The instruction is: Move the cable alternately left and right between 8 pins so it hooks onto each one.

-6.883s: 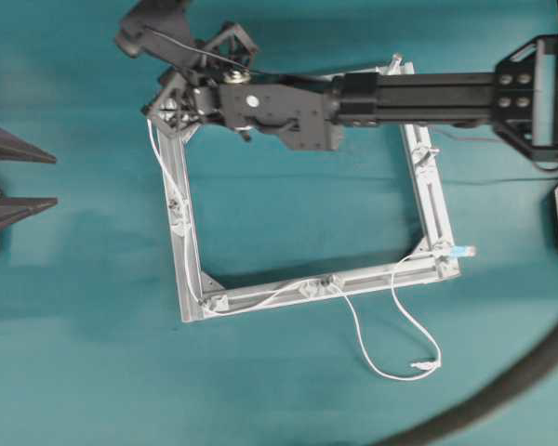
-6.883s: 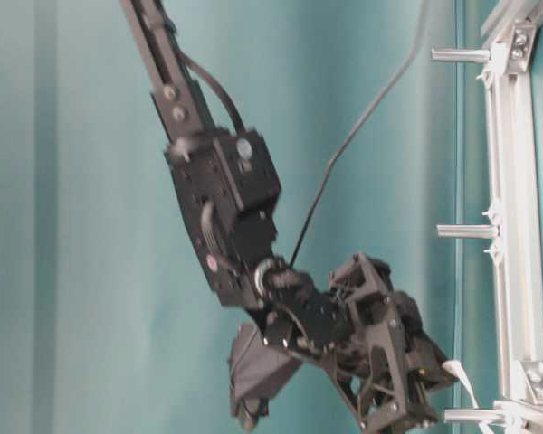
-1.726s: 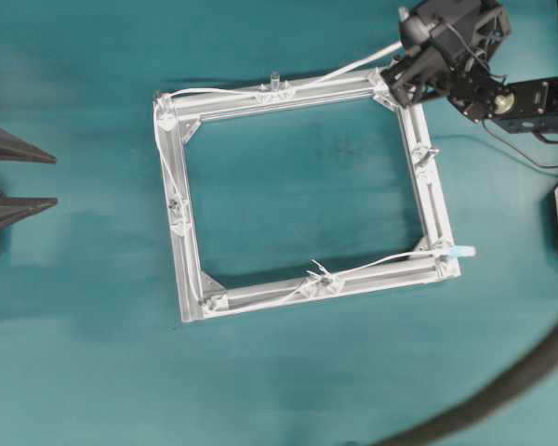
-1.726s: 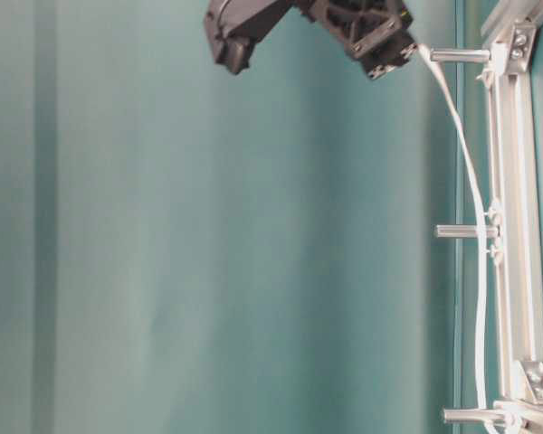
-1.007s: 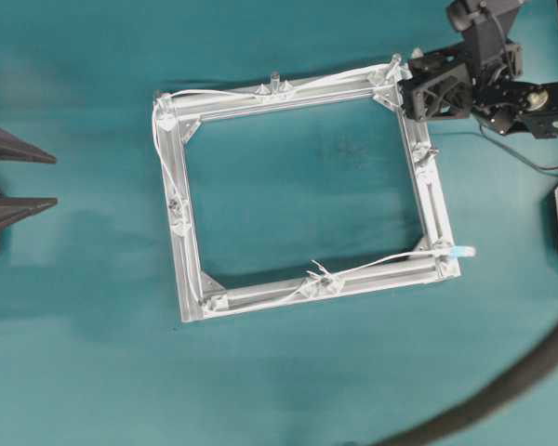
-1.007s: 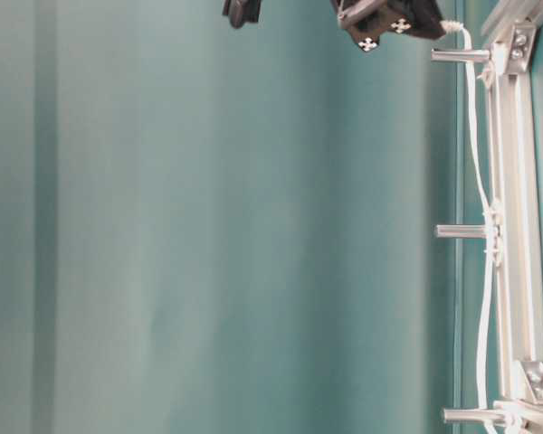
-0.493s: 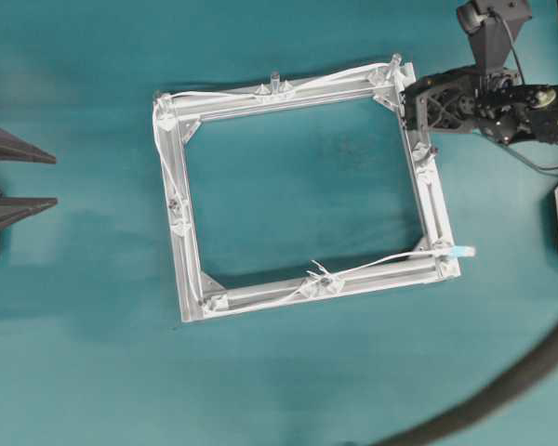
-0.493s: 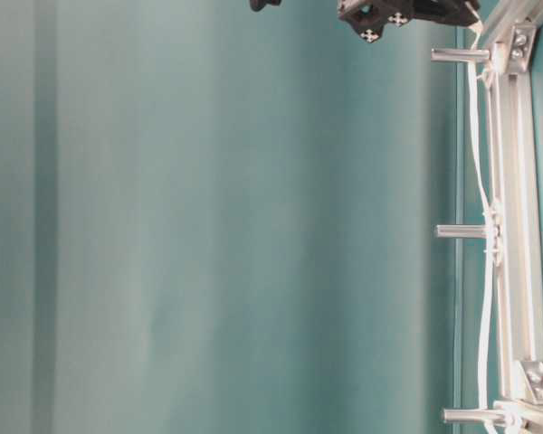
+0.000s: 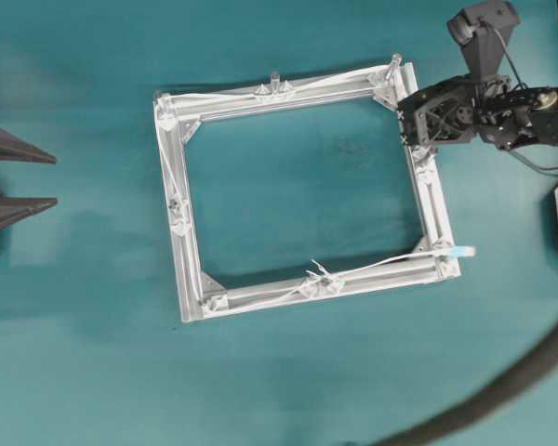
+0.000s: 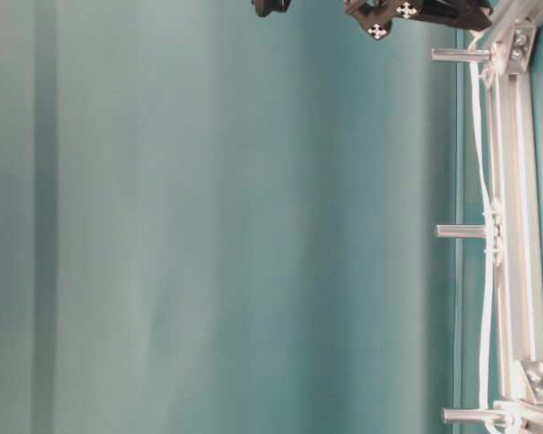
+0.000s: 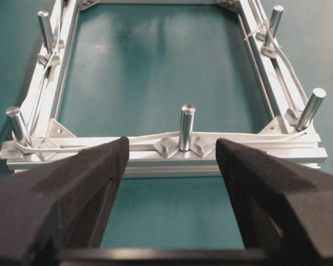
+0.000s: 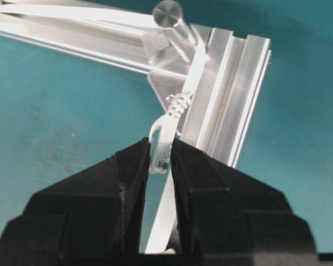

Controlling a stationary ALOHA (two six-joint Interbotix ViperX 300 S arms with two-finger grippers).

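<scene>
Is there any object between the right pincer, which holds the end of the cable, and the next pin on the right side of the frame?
Nothing visible. The right pincer grips the thin white cable's clear plug; the small silvery pin stands just beyond it.

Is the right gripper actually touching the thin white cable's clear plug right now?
Touching. The right wrist view shows the clear plug of the thin white cable pinched between the right gripper's black jaws, no gap on either side.
</scene>
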